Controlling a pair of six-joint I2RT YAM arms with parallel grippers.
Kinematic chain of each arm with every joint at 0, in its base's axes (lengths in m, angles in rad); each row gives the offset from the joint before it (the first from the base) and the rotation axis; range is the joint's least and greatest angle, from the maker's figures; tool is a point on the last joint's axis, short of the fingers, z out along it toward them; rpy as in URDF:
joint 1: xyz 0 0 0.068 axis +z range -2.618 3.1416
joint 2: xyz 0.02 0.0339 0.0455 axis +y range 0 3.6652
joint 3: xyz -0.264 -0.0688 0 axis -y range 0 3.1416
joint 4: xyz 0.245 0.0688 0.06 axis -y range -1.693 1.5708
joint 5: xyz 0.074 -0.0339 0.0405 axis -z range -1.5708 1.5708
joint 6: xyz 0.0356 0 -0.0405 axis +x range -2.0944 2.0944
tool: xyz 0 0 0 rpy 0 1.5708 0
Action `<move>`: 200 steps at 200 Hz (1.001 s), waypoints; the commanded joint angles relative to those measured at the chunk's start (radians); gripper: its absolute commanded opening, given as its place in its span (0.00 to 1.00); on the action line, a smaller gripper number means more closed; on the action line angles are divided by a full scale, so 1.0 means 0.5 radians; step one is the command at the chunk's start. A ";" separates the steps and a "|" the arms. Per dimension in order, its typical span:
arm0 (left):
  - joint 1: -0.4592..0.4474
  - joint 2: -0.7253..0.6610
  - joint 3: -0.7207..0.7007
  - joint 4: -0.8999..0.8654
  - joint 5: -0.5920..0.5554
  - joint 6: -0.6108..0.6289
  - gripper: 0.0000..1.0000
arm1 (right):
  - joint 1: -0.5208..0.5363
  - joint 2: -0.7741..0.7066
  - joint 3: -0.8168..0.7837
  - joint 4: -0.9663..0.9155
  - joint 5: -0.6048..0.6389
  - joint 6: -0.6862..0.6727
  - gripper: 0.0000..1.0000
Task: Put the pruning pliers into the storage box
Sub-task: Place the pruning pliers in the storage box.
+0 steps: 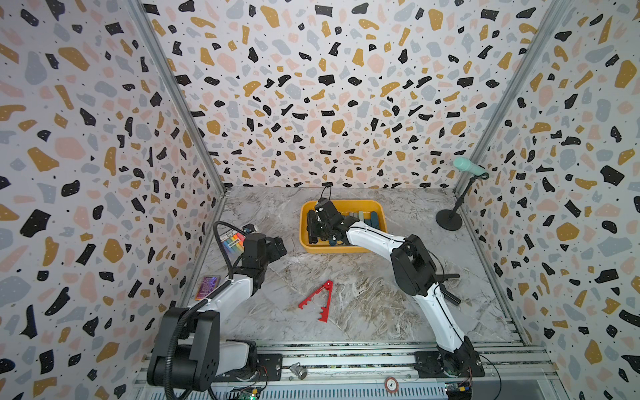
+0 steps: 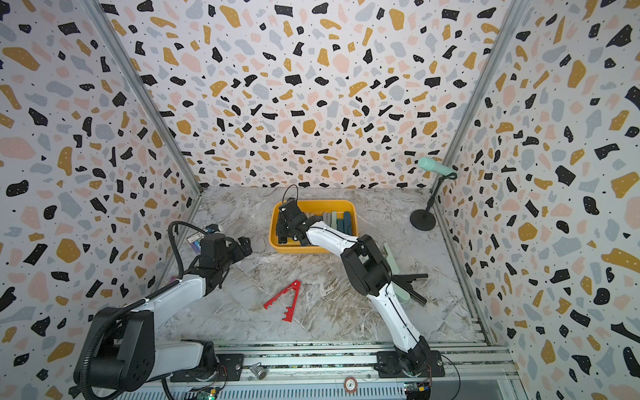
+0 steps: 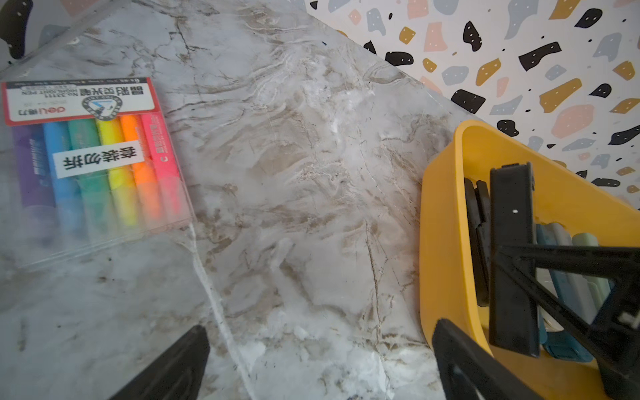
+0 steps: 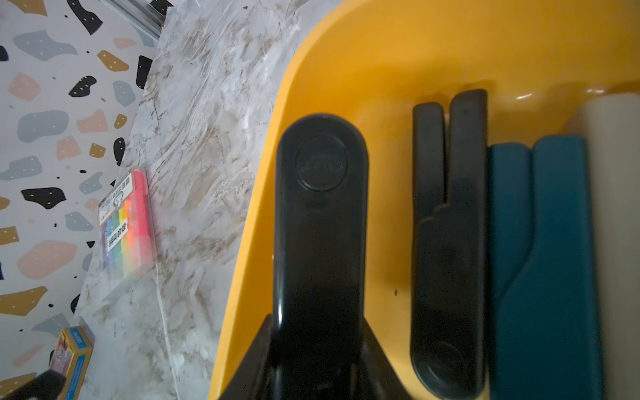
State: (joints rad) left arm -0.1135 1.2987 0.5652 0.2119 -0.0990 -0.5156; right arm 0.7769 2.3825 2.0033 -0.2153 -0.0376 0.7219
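Observation:
The yellow storage box (image 1: 346, 202) (image 2: 318, 202) stands at the back middle of the table, holding a row of teal, grey and black pruning pliers (image 4: 543, 259). My right gripper (image 1: 313, 227) (image 4: 317, 322) is down inside the box's left end, shut on a black pruning pliers (image 4: 322, 207) that lies along the box wall (image 4: 381, 52). A red notched pair (image 1: 318, 299) (image 2: 285, 301) lies open on the table in front. Black pliers (image 2: 412, 277) and a mint pair (image 2: 391, 256) lie behind the right arm. My left gripper (image 1: 280, 247) (image 3: 320, 343) hovers open and empty, left of the box (image 3: 440, 225).
A rainbow highlighter packet (image 3: 93, 156) (image 1: 232, 242) lies by the left wall, with a purple card (image 1: 207, 286) nearer the front. A small blue-and-yellow carton (image 4: 72, 360) sits near the packet. A microphone stand (image 1: 450, 218) occupies the back right corner.

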 commanded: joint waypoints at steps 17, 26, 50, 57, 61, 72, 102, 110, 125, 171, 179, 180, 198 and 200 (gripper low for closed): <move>-0.010 0.021 0.046 0.066 0.051 0.029 0.99 | -0.013 0.074 0.244 -0.131 0.083 0.089 0.36; -0.011 0.023 0.044 0.065 0.051 0.028 0.99 | -0.013 0.090 0.247 -0.138 0.101 0.101 0.38; -0.012 0.028 0.047 0.131 0.048 0.023 0.99 | -0.007 0.113 0.252 -0.167 0.183 0.113 0.45; -0.011 0.032 0.050 0.132 0.050 0.020 0.99 | -0.007 0.123 0.254 -0.173 0.203 0.114 0.45; -0.010 0.033 0.053 0.134 0.051 0.016 0.99 | -0.007 0.129 0.261 -0.186 0.217 0.121 0.45; -0.012 0.043 0.055 0.137 0.054 0.015 1.00 | -0.007 0.148 0.273 -0.201 0.238 0.134 0.46; -0.015 0.056 0.053 0.147 0.057 0.006 0.99 | 0.008 0.218 0.376 -0.264 0.302 0.130 0.46; -0.015 0.056 0.054 0.145 0.057 0.006 0.99 | 0.011 0.238 0.404 -0.279 0.291 0.125 0.45; -0.017 0.053 0.050 0.141 0.049 0.004 1.00 | 0.020 0.260 0.422 -0.290 0.290 0.126 0.46; -0.018 0.053 0.047 0.138 0.048 0.006 0.99 | 0.026 0.289 0.461 -0.262 0.303 0.169 0.54; -0.018 0.052 0.052 0.132 0.051 0.006 1.00 | 0.026 0.293 0.484 -0.282 0.324 0.173 0.57; -0.018 0.053 0.053 0.132 0.051 0.006 1.00 | 0.026 0.293 0.486 -0.285 0.325 0.173 0.57; -0.018 0.050 0.055 0.125 0.051 0.011 0.99 | 0.030 0.268 0.485 -0.287 0.355 0.169 0.63; -0.018 0.050 0.054 0.125 0.051 0.009 0.99 | 0.032 0.265 0.483 -0.288 0.357 0.167 0.63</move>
State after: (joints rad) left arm -0.1192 1.3247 0.5659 0.2485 -0.0830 -0.5133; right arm 0.7902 2.5370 2.2063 -0.3336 0.1013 0.7959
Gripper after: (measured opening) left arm 0.995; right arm 0.607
